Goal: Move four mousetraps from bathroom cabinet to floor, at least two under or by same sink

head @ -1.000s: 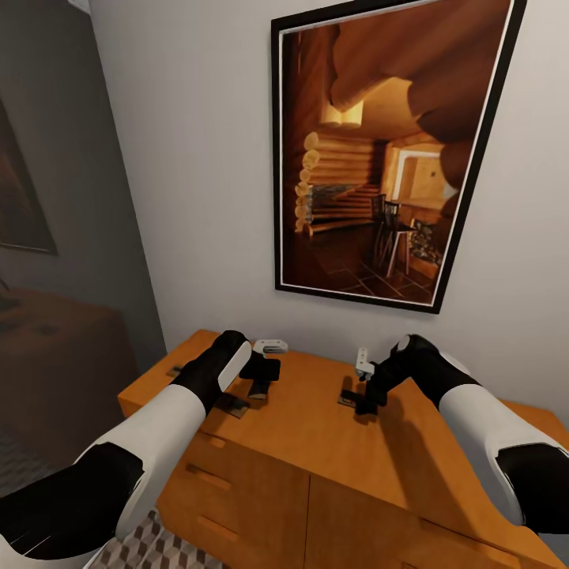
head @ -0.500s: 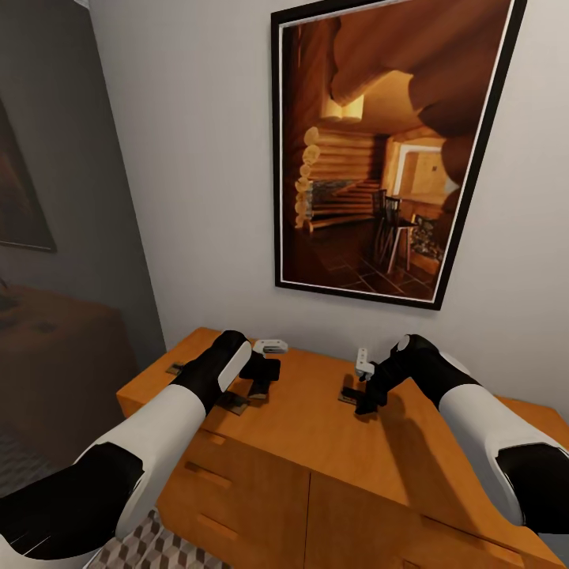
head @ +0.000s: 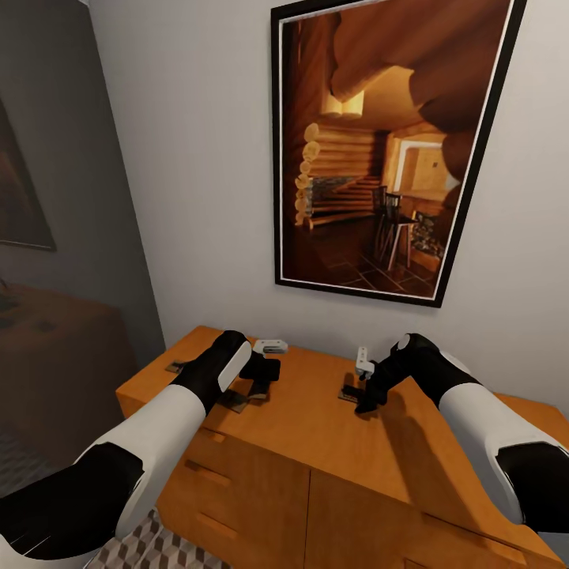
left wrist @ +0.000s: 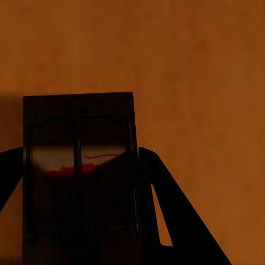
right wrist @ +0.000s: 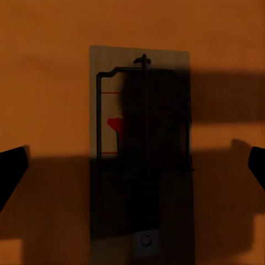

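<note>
Picking traps off the cabinet (head: 316, 427): left gripper (left wrist: 77, 182) pinching a trap (left wrist: 80, 165), right gripper (right wrist: 132, 171) spread astride another trap (right wrist: 141, 149), needing closing next.

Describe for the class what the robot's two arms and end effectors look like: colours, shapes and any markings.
Both arms have smooth, rounded white shells over the forearms, with black sections at the elbows and wrists. The left end effector and right end effector are plain black with blocky bodies; in the left wrist view the fingers are flat, dark wedges tapering to a tip. A small white block sits by the right wrist. No cables or markings are visible.
</note>
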`<state>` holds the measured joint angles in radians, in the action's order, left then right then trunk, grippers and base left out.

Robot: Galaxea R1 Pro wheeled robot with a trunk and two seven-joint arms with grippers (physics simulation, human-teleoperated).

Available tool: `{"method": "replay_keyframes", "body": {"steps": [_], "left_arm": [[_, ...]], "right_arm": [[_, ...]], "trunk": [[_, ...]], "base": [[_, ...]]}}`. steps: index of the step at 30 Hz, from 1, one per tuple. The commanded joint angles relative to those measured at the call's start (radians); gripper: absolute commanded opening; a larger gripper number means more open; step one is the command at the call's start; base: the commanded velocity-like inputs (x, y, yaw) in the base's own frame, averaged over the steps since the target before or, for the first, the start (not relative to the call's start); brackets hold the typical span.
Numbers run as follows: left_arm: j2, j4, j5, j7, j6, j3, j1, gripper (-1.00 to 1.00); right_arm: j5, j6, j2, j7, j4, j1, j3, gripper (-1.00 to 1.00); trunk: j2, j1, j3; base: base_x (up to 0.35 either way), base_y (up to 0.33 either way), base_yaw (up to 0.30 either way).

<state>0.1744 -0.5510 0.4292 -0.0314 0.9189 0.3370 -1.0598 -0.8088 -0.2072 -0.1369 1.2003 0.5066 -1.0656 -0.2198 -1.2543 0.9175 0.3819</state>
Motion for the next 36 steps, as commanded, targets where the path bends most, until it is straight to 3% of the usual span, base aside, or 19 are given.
{"method": "replay_keyframes", "body": {"steps": [1, 21, 22, 36], "left_arm": [[0.000, 0.000, -0.003, 0.000, 0.000, 0.000, 0.000, -1.00], [0.000, 0.000, -0.003, 0.001, 0.000, 0.000, 0.000, -1.00], [0.000, 0.000, -0.003, 0.001, 0.000, 0.000, 0.000, -1.00], [0.000, 0.000, -0.003, 0.001, 0.000, 0.000, 0.000, -1.00]], "right_arm": [[-0.001, 0.000, 0.000, 0.001, 0.000, 0.004, 0.000, 1.00], [-0.002, 0.001, 0.000, 0.001, 0.000, 0.004, 0.000, 1.00], [-0.002, 0.001, 0.000, 0.001, 0.000, 0.004, 0.000, -1.00], [-0.002, -0.003, 0.000, 0.002, 0.001, 0.004, 0.000, -1.00]], "trunk": [[0.000, 0.000, 0.000], [-0.021, 0.012, 0.010], [-0.021, 0.012, 0.010], [-0.021, 0.012, 0.010]], "base": [[0.000, 0.000, 0.000], [0.000, 0.000, 0.000], [0.000, 0.000, 0.000], [0.000, 0.000, 0.000]]}}
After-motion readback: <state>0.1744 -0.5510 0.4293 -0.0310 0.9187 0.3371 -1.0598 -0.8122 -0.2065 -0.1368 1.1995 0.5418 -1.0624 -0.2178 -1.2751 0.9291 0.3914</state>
